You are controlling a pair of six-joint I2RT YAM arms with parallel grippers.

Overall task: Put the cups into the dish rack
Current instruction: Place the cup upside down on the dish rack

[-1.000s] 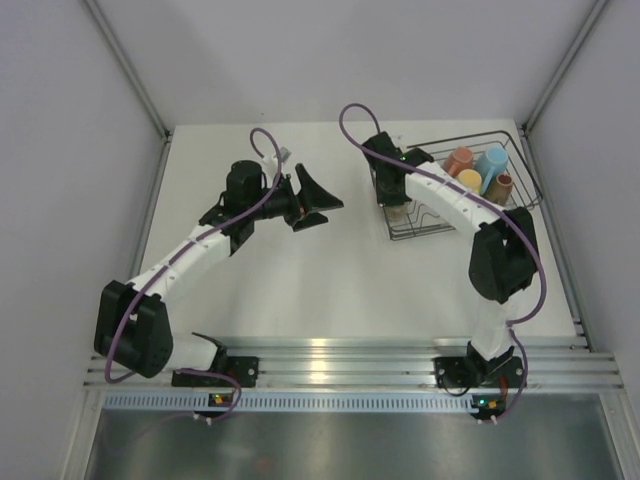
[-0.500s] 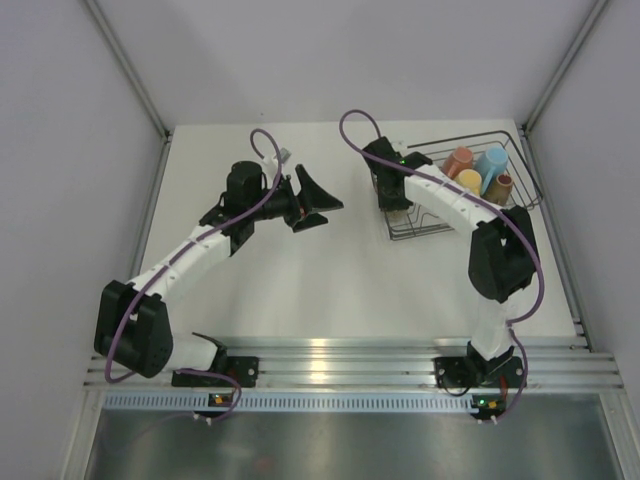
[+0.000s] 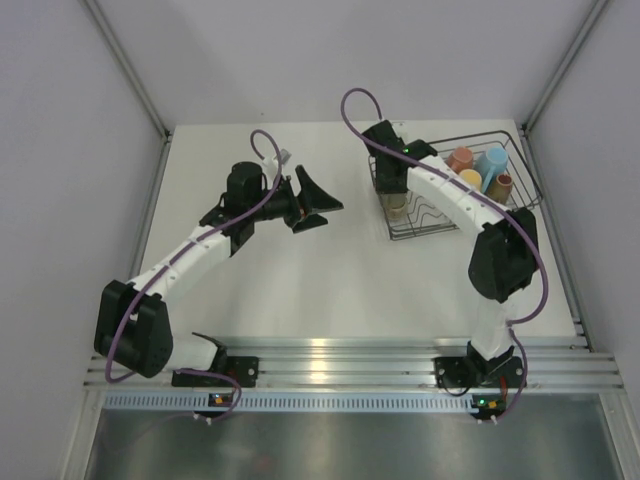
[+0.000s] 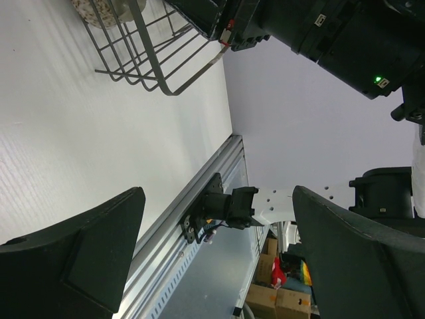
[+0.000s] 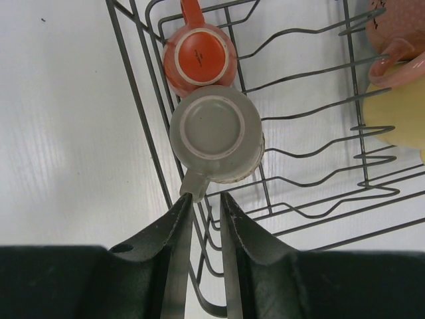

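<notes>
The dish rack [image 3: 510, 150] stands at the back right, with a pink-salmon cup [image 3: 459, 160], a light blue cup [image 3: 491, 162], a yellow cup [image 3: 469, 180] and a dark brown cup [image 3: 500, 187] in it. In the right wrist view a grey-olive cup [image 5: 216, 133] sits upside down in the rack's [image 5: 136, 106] left end, next to a small orange cup [image 5: 197, 56]. My right gripper [image 5: 206, 196] is slightly open, its tips just below the grey cup's handle. My left gripper [image 3: 333, 213] is wide open and empty over the middle of the table.
The rack's wire corner [image 4: 143, 60] shows in the left wrist view, with a speckled cup edge [image 4: 99, 10] above it. Pink [image 5: 398, 40] and yellow [image 5: 398, 116] cups fill the rack's right end. Metal rails [image 3: 330, 360] run along the near edge.
My right gripper has drawn back toward the far side, off the grey-olive cup, which now stands in the rack. The left arm has not moved.
</notes>
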